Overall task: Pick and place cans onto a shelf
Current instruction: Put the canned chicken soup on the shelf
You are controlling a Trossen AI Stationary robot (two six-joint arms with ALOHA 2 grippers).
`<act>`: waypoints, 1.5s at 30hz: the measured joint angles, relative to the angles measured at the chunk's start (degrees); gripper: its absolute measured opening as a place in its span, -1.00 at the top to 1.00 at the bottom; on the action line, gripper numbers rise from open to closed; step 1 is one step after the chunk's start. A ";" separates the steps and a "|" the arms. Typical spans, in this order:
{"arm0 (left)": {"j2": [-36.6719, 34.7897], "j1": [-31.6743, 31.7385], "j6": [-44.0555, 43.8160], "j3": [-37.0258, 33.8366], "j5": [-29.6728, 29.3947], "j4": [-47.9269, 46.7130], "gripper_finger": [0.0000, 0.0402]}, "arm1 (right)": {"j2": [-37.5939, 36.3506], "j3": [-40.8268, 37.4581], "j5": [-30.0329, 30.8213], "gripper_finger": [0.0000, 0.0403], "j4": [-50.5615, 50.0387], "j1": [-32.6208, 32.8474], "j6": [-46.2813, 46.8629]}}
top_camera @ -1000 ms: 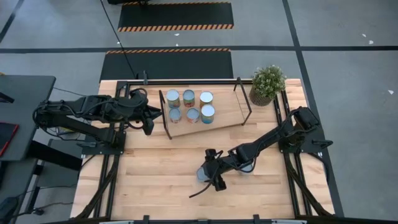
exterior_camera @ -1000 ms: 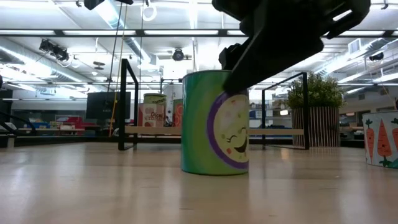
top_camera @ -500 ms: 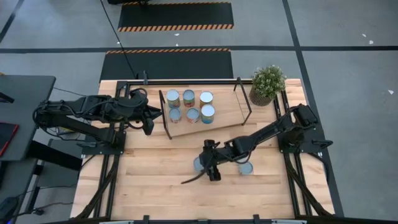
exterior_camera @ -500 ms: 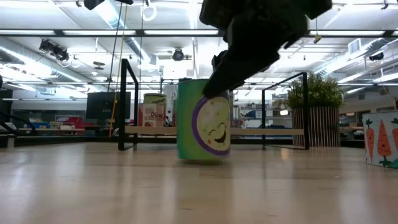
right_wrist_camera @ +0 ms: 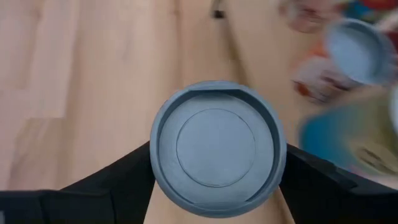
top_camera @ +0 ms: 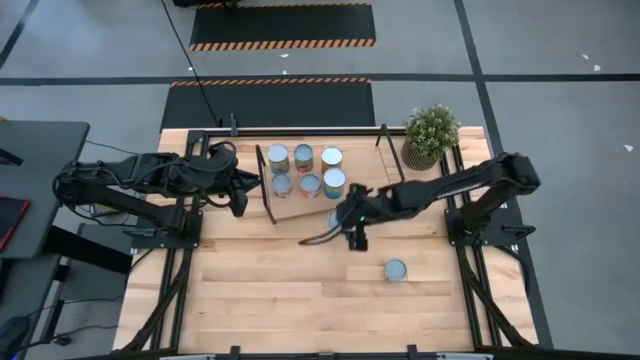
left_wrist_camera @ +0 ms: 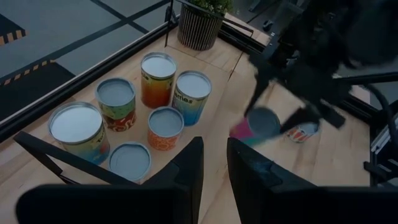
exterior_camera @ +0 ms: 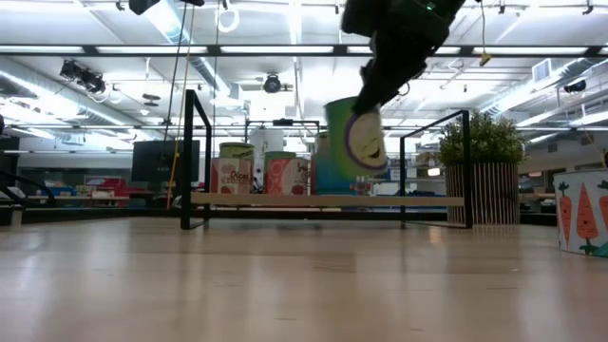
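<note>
Green can (exterior_camera: 355, 139) now off wooden tabletop (exterior_camera: 285, 285)

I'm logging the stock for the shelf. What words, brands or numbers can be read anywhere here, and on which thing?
No text can be read in full.
Cream-labelled can on the shelf: large print, too blurred to make out.
Blue can: lettering down its side, too small to read.
Green can held by the right gripper: a smiling face, no words.
Can with carrots on the table: pictures only.
</note>
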 joint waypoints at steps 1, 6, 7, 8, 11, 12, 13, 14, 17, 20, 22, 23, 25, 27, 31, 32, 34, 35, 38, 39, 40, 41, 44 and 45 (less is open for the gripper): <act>0.00 0.00 -0.02 0.00 0.00 0.06 0.61 | -1.43 -0.87 0.20 -0.51 -0.46 -0.76 -0.14; 0.00 -0.01 -0.01 0.00 0.01 0.08 0.61 | -9.06 -7.32 0.33 -0.51 0.45 -4.63 -0.17; 0.00 -0.01 -0.01 0.00 0.02 0.03 0.61 | -10.51 -8.49 0.39 -0.51 0.56 -5.39 -0.17; 0.00 -0.01 -0.02 0.00 0.01 0.06 0.61 | -12.02 -9.69 0.56 -0.51 0.81 -6.09 -0.17; 0.00 0.00 0.00 0.00 0.00 0.05 0.61 | -15.68 -12.88 1.53 -0.51 1.41 -8.46 -0.26; 0.00 0.00 -0.02 0.00 0.02 0.11 0.61 | -16.65 -13.70 1.70 -0.51 1.43 -9.38 -0.48; 0.00 0.00 -0.02 0.00 0.02 0.07 0.61 | -17.44 -14.32 1.77 -0.51 1.80 -10.31 -0.64; 0.00 0.00 -0.01 0.00 0.02 0.06 0.61 | -18.06 -14.75 1.81 -0.51 1.86 -11.32 -0.86; 0.00 -0.01 -0.02 0.00 0.00 0.06 0.61 | -18.67 -15.40 1.49 -0.51 1.99 -14.36 -1.90; 0.00 0.00 -0.02 0.00 0.00 0.07 0.61 | -18.39 -15.53 -0.11 -0.51 2.77 -17.28 -3.31; 0.00 -0.02 0.00 0.00 0.00 0.07 0.61 | -17.82 -15.53 -1.73 -0.51 3.66 -18.96 -4.28; 0.00 -0.01 -0.02 0.00 0.01 0.05 0.61 | -17.45 -15.55 -2.54 -0.51 3.84 -19.68 -4.80; 0.00 0.00 -0.02 0.00 0.02 0.08 0.61 | -16.70 -15.53 -3.87 -0.52 4.74 -20.84 -4.98; 0.00 0.00 -0.01 0.00 0.00 0.05 0.61 | -15.86 -15.53 -4.70 -0.52 4.26 -21.67 -5.08; 0.02 -0.02 0.00 0.00 0.00 0.11 0.61 | -14.76 -15.55 -4.95 -0.52 4.54 -22.58 -5.11; 0.02 -0.02 -0.02 0.00 0.01 0.06 0.61 | -14.34 -15.55 -4.96 -0.52 4.58 -22.68 -5.13; 0.02 -0.02 0.00 0.00 0.02 0.12 0.61 | -13.76 -15.53 -4.92 -0.52 5.00 -23.16 -4.86; 0.02 -0.01 -0.01 0.00 0.02 0.08 0.61 | -13.62 -15.55 -4.92 -0.52 4.46 -23.36 -4.71; 0.03 -0.02 0.00 0.00 0.02 0.17 0.61 | -12.86 -15.51 -5.20 -0.57 4.74 -23.79 -4.73; 0.02 0.00 -0.01 0.00 0.01 0.19 0.61 | -12.60 -15.51 -5.19 -0.59 4.88 -23.79 -4.68; 0.02 0.00 -0.02 0.00 0.00 0.36 0.61 | -12.41 -15.51 -5.23 -0.62 5.12 -23.76 -4.51; 0.02 -0.02 -0.02 0.00 0.02 0.43 0.61 | -12.28 -15.51 -5.27 -0.65 5.08 -23.75 -4.50; 0.02 -0.02 -0.02 0.00 0.00 0.58 0.61 | -12.14 -15.51 -5.36 -0.73 4.97 -23.73 -4.46; 0.02 0.00 -0.02 0.00 0.02 0.55 0.61 | -12.18 -15.51 -5.34 -0.75 5.03 -23.71 -4.46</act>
